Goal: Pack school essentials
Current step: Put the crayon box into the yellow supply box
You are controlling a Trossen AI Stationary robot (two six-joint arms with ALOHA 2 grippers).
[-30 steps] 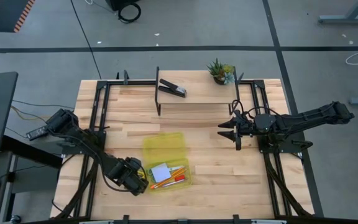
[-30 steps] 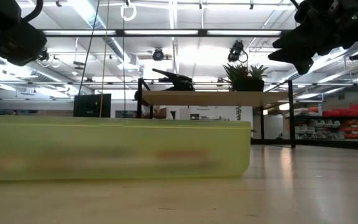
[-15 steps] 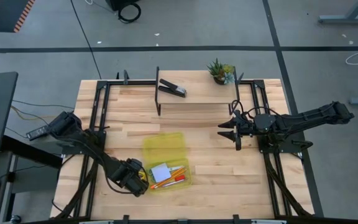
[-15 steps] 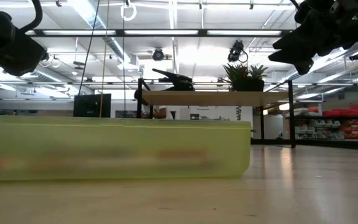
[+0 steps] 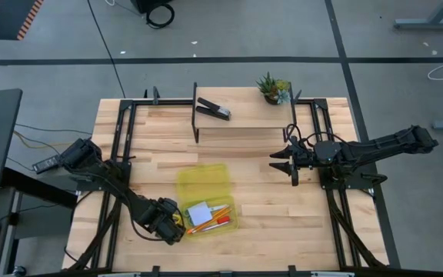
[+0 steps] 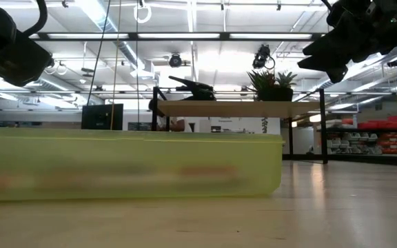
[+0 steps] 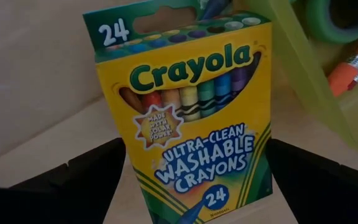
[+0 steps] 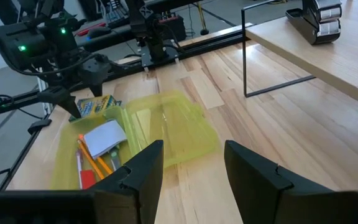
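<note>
The green-yellow cardboard crayon box (image 7: 188, 118) is between the left hand's open fingers beside the translucent yellow plastic case (image 5: 204, 185); gripping it is needed next. The right hand (image 5: 283, 163) is held apart.

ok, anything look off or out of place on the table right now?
Nothing spilled or damaged. The green-yellow crayon box is still outside the translucent yellow case, between the left tool's open fingers at its edge. The right tool hangs open mid-table.
</note>
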